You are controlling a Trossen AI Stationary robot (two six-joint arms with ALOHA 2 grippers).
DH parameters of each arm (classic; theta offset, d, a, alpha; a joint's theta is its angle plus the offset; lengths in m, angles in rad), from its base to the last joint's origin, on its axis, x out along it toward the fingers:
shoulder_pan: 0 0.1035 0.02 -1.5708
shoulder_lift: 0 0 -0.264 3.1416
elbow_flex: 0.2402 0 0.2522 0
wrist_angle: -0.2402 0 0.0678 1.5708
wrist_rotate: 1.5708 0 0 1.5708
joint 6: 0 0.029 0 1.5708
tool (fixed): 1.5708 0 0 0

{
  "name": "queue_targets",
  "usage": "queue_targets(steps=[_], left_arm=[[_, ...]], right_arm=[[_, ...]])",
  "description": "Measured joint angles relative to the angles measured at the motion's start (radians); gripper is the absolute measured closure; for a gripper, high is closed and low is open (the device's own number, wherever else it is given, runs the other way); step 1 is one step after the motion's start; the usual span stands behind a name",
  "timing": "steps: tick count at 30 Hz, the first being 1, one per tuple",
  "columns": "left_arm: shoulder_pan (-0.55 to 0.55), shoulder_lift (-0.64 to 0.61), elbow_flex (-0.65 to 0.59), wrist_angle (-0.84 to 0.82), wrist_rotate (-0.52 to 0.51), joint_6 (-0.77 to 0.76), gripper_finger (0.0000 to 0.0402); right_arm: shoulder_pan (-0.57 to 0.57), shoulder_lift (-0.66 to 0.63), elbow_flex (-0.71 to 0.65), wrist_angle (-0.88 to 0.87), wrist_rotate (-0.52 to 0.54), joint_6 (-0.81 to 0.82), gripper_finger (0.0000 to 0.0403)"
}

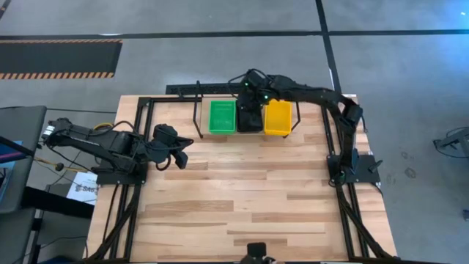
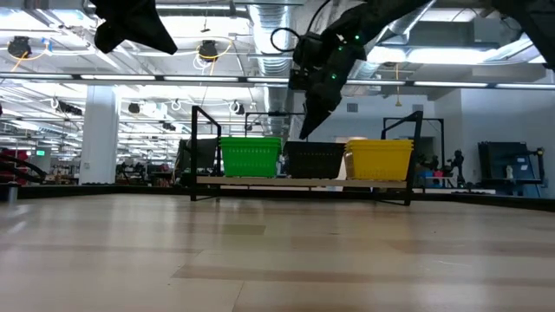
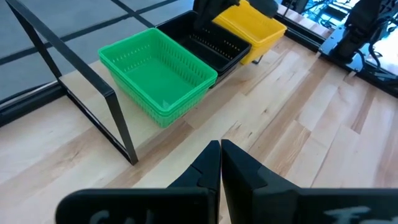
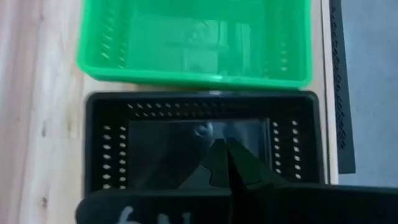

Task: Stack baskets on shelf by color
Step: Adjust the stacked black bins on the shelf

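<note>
Three baskets sit side by side on the shelf [image 1: 196,110] at the table's far side: green [image 1: 222,117], black [image 1: 249,123] and yellow [image 1: 278,117]. The green one [image 3: 158,78] shows a second rim below its top rim, like nested baskets. My right gripper [image 2: 307,132] is shut and points steeply down just over the black basket [image 4: 202,140]; a small gap shows below its tips in the low view. My left gripper [image 1: 181,152] is shut and hangs over the table's left part, short of the shelf, with nothing in it [image 3: 220,147].
Black frame rails [image 1: 139,139] edge the table on its left and right. The shelf's upright loop ends [image 2: 204,143] stand beside the green and yellow baskets. Bare wooden tabletop [image 1: 242,198] fills the near half.
</note>
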Motion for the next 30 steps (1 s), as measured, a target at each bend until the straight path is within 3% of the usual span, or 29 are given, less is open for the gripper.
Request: queue_targets(steps=[13, 30], left_arm=[[0.0, 0.0, 0.0, 0.0, -0.01, -0.001, 0.0401], [0.0, 0.0, 0.0, 0.0, -0.019, -0.014, 0.0401]], right_arm=[[-0.082, 0.0, 0.0, -0.01, 0.032, -0.027, 0.0403], [-0.071, 0.027, 0.0, 0.008, 0.031, -0.025, 0.0403]])
